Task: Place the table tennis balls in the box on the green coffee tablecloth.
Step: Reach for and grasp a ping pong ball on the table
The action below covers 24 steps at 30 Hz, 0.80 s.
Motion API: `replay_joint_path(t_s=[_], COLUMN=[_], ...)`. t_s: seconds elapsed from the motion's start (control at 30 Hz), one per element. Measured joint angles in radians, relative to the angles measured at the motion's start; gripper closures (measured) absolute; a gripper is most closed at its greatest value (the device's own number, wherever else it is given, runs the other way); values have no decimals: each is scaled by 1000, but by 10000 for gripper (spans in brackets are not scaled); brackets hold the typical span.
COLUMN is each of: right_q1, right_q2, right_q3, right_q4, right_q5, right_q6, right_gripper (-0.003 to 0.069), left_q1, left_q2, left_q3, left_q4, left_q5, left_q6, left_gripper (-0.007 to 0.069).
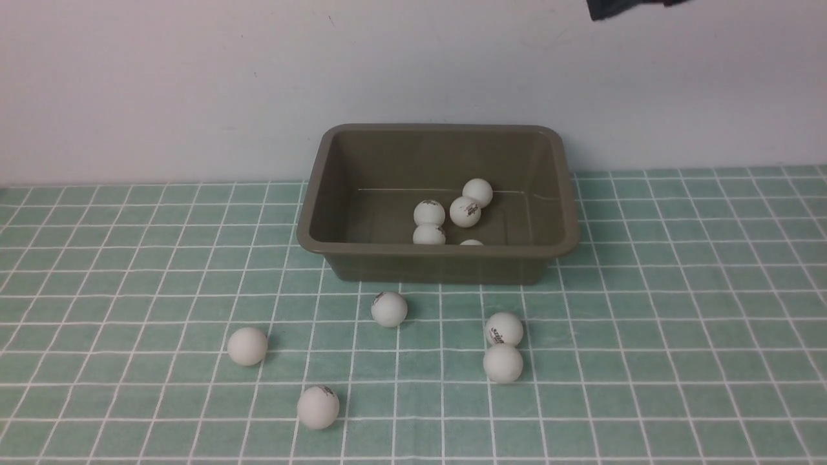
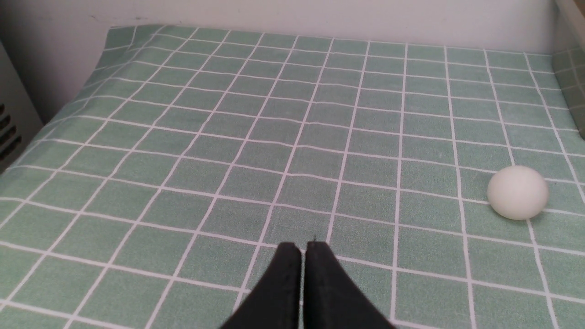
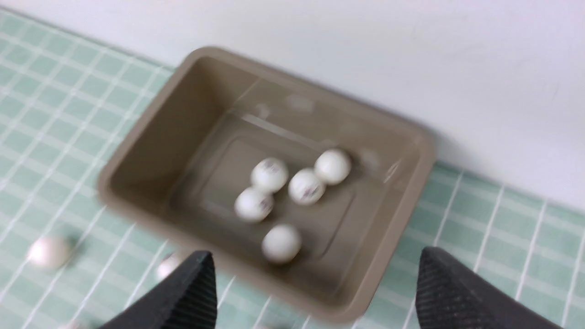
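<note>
My left gripper (image 2: 302, 249) is closed, empty, over the green coffee tablecloth (image 2: 228, 137); my right gripper (image 3: 315, 256) gapes above the box (image 3: 155, 151) holding five table tennis balls (image 3: 269, 175).

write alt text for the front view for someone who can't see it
An olive-brown box stands on a green checked tablecloth before a white wall, holding five white table tennis balls, one mostly hidden by its near wall. Five more balls lie loose on the cloth in front of it.
</note>
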Motion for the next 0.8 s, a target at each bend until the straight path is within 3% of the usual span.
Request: replay_joint_path(t_s=[0.23, 0.37, 0.63, 0.8], right_q1=[6, 61, 226, 303], right_q2=[-167, -150, -34, 49], right_q3=[452, 692, 800, 800], right_q4=[144, 167, 153, 16], right_q5=[-2, -149, -452, -513], right_q6=[-13, -23, 26, 150], right_gripper=[143, 143, 146, 176], left_q1=[0, 0, 0, 0], left_q2=[0, 0, 0, 0], left_q3=[0, 0, 0, 0], left_q4=[0, 0, 0, 0], left_q5=[0, 0, 0, 0], left_q6=[0, 0, 0, 0], left_gripper=[629, 629, 629, 629])
